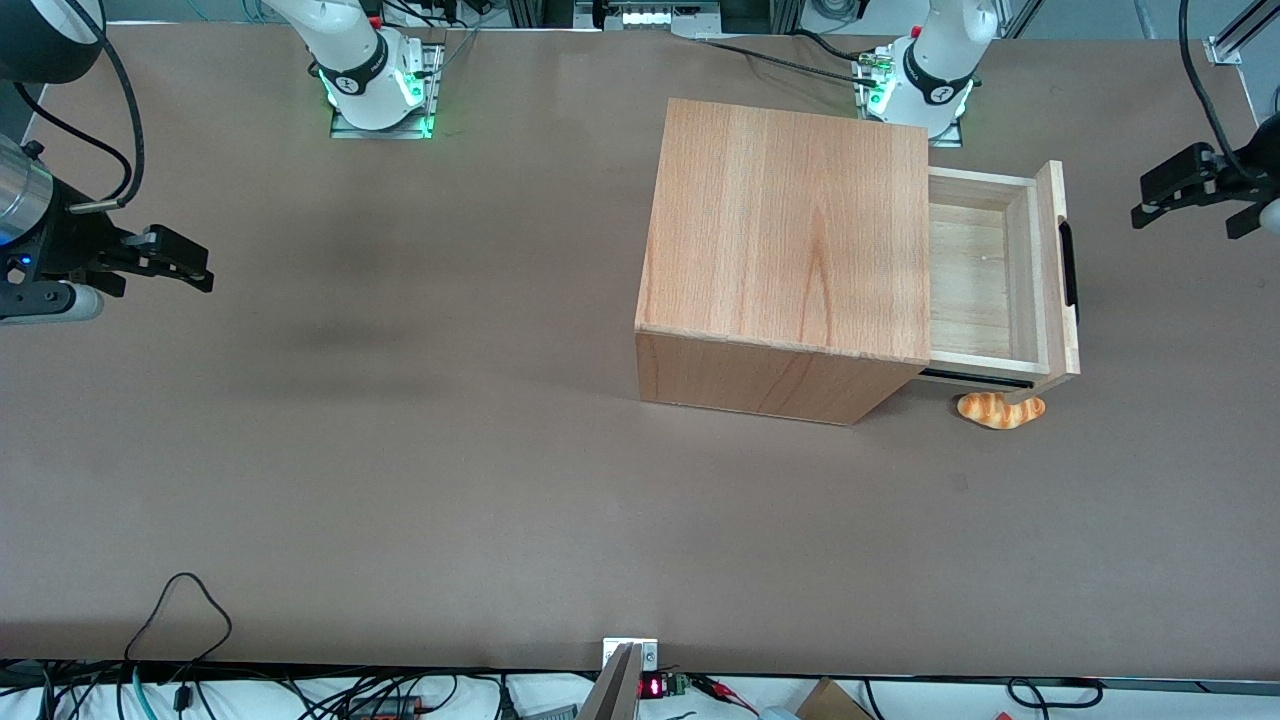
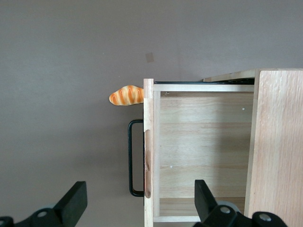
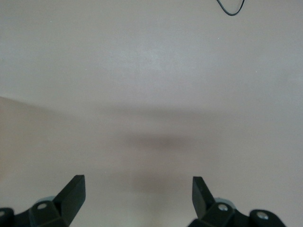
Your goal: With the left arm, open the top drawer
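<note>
The top drawer [image 1: 975,275] stands pulled partly out of the wooden cabinet [image 1: 790,230], its pale plank inside bare. Its slim black bar handle [image 1: 1067,265] is on the flat front panel, facing the working arm's end of the table. My left gripper [image 1: 1148,200] is open and holds nothing. It hangs in front of the drawer front, apart from the handle. In the left wrist view the gripper [image 2: 140,189] looks down on the drawer [image 2: 203,142], with the handle [image 2: 131,156] showing between the two spread fingers [image 2: 75,198].
A toy bread loaf [image 1: 1000,410] lies on the table under the drawer's corner nearer the front camera; it also shows in the left wrist view [image 2: 126,95]. The left arm's base [image 1: 925,80] stands close by the cabinet. A black cable loop [image 1: 180,600] lies near the table's front edge.
</note>
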Available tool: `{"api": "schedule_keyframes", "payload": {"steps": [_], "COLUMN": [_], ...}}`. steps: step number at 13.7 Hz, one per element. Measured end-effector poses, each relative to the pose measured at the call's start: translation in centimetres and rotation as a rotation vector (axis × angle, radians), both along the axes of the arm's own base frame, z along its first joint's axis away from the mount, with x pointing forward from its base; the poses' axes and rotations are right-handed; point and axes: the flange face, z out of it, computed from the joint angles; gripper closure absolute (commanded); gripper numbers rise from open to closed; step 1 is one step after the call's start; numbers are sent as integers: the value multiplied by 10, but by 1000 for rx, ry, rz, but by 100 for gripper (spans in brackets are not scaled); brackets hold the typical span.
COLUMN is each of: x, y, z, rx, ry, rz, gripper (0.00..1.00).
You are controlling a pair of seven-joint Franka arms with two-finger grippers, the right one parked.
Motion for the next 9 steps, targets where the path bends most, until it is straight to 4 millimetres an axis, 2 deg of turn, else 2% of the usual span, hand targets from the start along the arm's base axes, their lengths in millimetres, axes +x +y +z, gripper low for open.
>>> {"api": "schedule_keyframes", "payload": {"steps": [9], "x": [0], "y": [0], "z": [1], "rx": [0], "ry": [-2], "rz": [6], "gripper": [0]}}
